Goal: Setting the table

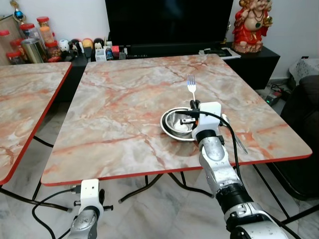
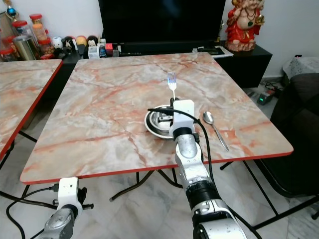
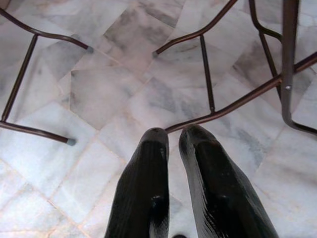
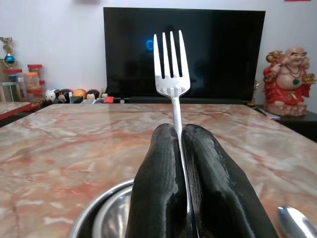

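We see the right gripper (image 1: 192, 105) out over the marble surface (image 1: 124, 114), fingers (image 4: 158, 188) pressed together and pinching the handle of a fork (image 4: 171, 74). Fork held out forward, tines pointing away from us toward the far edge and the TV (image 1: 167, 20). Gripper sits right above a steel bowl (image 1: 174, 124) near the surface's right-middle; bowl rim shows under the fingers in the right wrist view. A spoon (image 2: 214, 127) lies flat on the surface just to the right of the bowl, apart from it, bowl end toward the far side. Left gripper (image 3: 173, 148) hangs low below the near surface edge, over the tiled floor (image 3: 99, 89) by the metal legs (image 3: 208, 74); its fingers nearly closed with a thin gap, holding nothing. A second marble surface (image 1: 20, 99) stands at left. Red figurine (image 1: 251, 25) on the dark cabinet at far right, jars (image 1: 35, 42) at far left
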Robot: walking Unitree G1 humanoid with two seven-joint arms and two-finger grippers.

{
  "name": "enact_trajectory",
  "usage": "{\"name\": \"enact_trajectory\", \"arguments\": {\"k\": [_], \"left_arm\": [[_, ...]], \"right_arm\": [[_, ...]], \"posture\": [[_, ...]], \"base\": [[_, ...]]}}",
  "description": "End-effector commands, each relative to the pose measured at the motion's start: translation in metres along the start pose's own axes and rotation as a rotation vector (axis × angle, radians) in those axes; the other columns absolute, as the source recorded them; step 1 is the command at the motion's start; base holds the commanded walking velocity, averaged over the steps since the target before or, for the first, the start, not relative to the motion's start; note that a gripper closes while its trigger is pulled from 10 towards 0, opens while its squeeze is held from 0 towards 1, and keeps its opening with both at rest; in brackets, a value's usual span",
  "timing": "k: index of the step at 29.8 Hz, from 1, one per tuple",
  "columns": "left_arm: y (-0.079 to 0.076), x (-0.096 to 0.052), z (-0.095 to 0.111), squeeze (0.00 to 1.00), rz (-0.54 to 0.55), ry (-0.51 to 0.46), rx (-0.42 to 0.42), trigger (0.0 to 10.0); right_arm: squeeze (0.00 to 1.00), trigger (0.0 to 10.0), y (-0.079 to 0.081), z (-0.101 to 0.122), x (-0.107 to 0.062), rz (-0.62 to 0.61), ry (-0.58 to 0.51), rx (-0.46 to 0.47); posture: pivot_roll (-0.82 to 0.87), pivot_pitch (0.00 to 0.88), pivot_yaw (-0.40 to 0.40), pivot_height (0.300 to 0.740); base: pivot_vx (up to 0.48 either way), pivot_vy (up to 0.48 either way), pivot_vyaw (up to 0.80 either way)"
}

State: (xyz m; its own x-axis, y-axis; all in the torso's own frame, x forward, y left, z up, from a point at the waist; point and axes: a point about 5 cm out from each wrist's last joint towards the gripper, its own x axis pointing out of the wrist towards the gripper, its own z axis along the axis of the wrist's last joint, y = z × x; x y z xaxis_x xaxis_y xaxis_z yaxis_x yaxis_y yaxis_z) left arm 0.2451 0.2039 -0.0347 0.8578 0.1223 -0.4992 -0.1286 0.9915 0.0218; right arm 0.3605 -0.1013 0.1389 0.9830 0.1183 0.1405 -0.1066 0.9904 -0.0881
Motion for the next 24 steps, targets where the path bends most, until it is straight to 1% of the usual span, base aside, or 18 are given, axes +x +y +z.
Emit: {"name": "enact_trajectory", "arguments": {"k": [1, 6, 12, 24], "left_arm": [[-0.0002, 0.0004, -0.0001, 0.00, 0.003, 0.008, 0.002, 10.0], [0.0004, -0.0008, -0.0035, 0.00, 0.007, 0.023, -0.001, 10.0], [0.0033, -0.0024, -0.0077, 0.00, 0.023, 0.042, -0.006, 10.0], [0.0061, -0.0024, -0.0073, 0.00, 0.032, 0.040, -0.008, 10.0]], "right_arm": [[0.00, 10.0, -0.0014, 0.0068, 0.0032, 0.001, -0.018, 0.002], [0.00, 10.0, -0.0010, 0.0071, 0.0035, 0.005, -0.017, 0.006], [0.00, 10.0, -0.0013, 0.0059, 0.0028, 0.010, -0.012, -0.011], [0.00, 10.0, 0.0012, 0.0050, 0.0028, 0.018, -0.001, 0.010]], "posture": [[0.01, 0.000, -0.006, 0.714], [0.01, 0.000, -0.008, 0.714], [0.02, 0.000, -0.012, 0.714], [0.02, 0.000, -0.010, 0.714]], "base": [[0.244, -0.274, 0.00], [0.244, -0.275, 0.00], [0.245, -0.273, 0.00], [0.249, -0.271, 0.00]]}}
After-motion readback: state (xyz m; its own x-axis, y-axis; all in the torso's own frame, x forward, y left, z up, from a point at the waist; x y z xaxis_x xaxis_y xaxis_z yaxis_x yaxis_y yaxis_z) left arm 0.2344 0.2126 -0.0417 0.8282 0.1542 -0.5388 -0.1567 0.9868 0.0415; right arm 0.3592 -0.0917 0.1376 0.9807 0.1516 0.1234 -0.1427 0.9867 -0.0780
